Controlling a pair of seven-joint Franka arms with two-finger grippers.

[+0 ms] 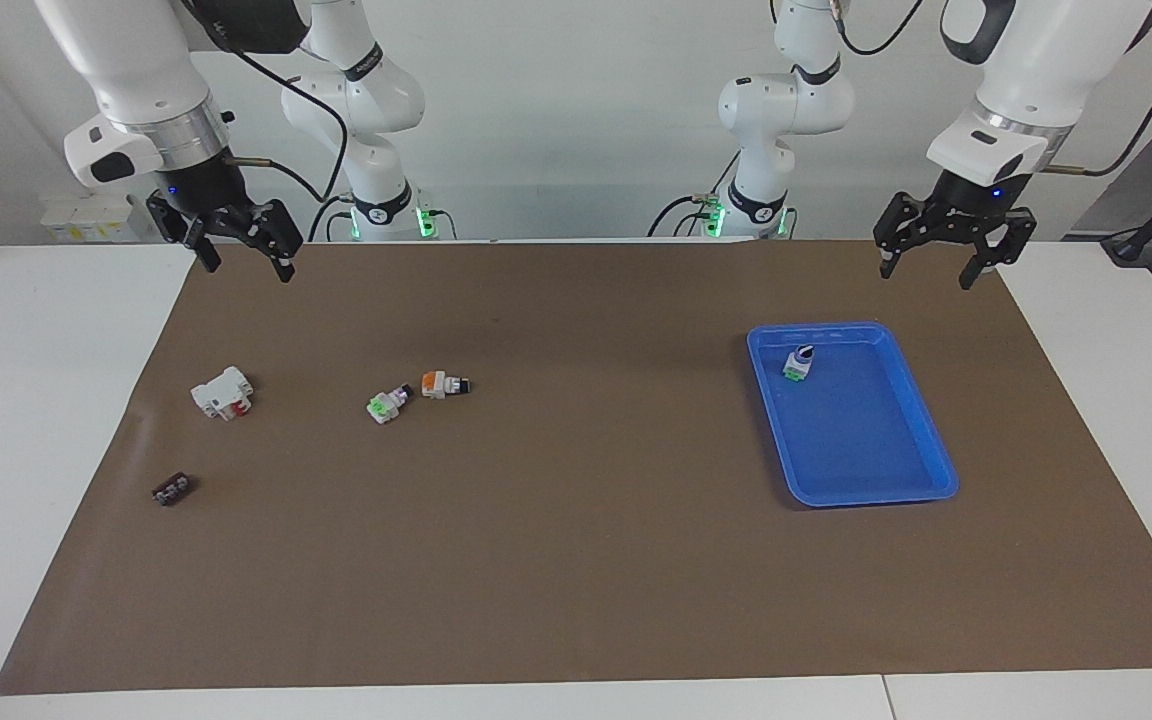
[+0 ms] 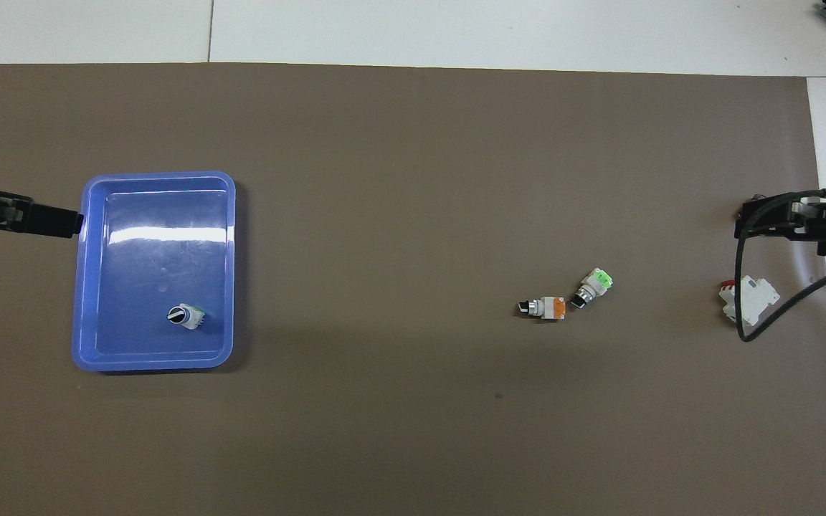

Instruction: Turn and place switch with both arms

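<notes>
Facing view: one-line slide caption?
Switch stands in blue tray; both open end effectors, left and right, raised clear.

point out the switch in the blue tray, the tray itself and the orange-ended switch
switch (image 1: 799,362), facing view, on its white body
blue tray (image 1: 921,494), facing view, on its rim
orange-ended switch (image 2: 558,307), overhead view, on its orange end

Small dark part too small to identify; both arms' upper links beyond frame edges.

Blue tray, orange-ended switch touching bright-green-faced switch, on brown mat
</notes>
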